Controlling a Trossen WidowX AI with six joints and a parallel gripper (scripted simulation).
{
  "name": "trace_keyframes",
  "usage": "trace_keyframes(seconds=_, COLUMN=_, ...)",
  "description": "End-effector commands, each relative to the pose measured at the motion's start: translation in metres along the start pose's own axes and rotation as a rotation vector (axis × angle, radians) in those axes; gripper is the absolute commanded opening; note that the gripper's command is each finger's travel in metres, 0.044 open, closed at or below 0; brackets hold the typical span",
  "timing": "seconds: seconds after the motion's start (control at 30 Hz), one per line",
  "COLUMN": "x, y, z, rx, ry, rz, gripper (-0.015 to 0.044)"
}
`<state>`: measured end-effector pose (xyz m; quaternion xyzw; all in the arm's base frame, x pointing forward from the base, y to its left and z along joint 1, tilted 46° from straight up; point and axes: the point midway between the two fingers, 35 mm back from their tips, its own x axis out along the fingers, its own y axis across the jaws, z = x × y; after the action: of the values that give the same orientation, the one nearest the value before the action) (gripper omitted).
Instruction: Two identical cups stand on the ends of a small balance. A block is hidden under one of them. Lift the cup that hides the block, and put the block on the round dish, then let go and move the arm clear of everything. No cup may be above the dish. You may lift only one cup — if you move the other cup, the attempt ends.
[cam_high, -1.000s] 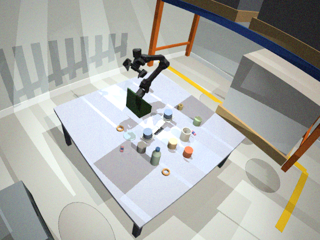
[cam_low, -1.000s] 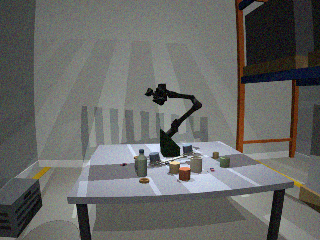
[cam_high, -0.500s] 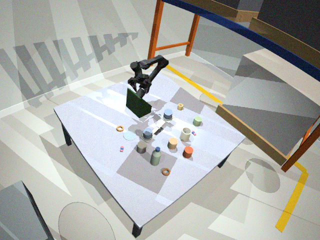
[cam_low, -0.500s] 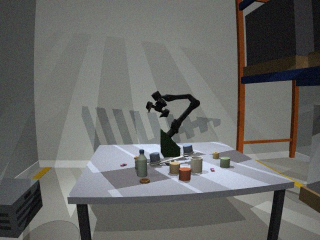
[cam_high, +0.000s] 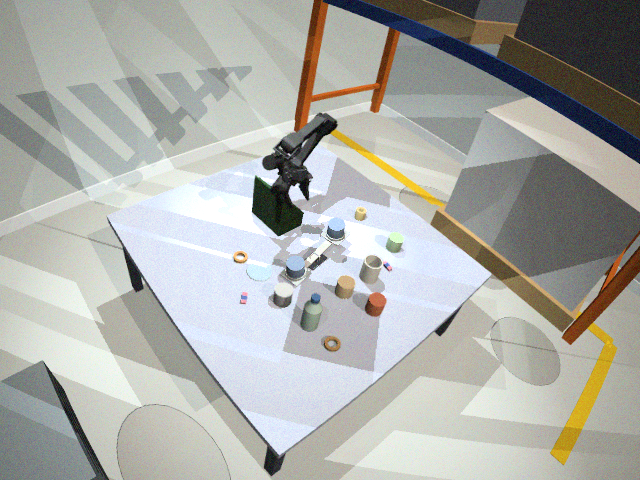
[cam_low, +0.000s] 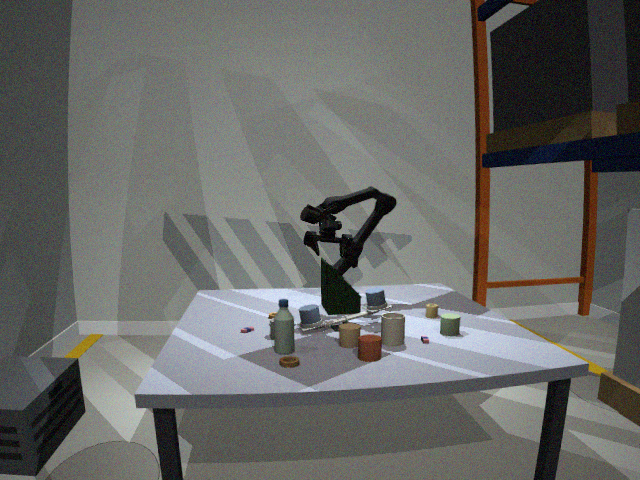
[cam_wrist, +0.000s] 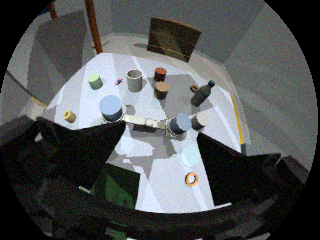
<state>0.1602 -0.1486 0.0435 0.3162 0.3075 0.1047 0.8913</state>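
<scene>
Two blue cups stand on the balance (cam_high: 318, 252) (cam_wrist: 150, 123): the near cup (cam_high: 295, 267) (cam_low: 310, 314) (cam_wrist: 180, 123) and the far cup (cam_high: 336, 228) (cam_low: 375, 298) (cam_wrist: 111, 108). In the exterior view the beam slopes, its left end, under the near cup, lower than its right. No block shows; what is under either cup is hidden. The pale blue round dish (cam_high: 258, 272) (cam_wrist: 190, 156) lies beside the near cup with nothing on it. My gripper (cam_high: 295, 206) (cam_low: 335, 258) (cam_wrist: 162, 130) is open and empty, above the table on the arm's side of the balance, pointing down towards it.
A dark green panel (cam_high: 273, 214) (cam_low: 337, 294) (cam_wrist: 120, 187) stands upright near the arm. A pale grey cylinder (cam_high: 282, 295) (cam_wrist: 200, 120) is close to the near cup. A bottle (cam_high: 310, 316) (cam_low: 284, 331), a tall grey cup (cam_high: 370, 270) and several coloured cylinders stand beyond. An orange ring (cam_high: 240, 252) lies by the dish.
</scene>
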Motion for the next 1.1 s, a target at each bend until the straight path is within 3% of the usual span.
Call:
trace_keyframes(seconds=0.0, x=0.015, y=0.024, z=-0.011, rx=0.029, ry=0.031, rz=0.119, gripper=0.0440)
trace_keyframes(seconds=0.57, x=0.023, y=0.009, z=-0.014, rx=0.141, ry=0.142, rz=0.112, gripper=0.0440)
trace_keyframes(seconds=1.07, x=0.057, y=-0.026, z=0.001, rx=0.562, ry=0.372, rz=0.059, gripper=0.0440)
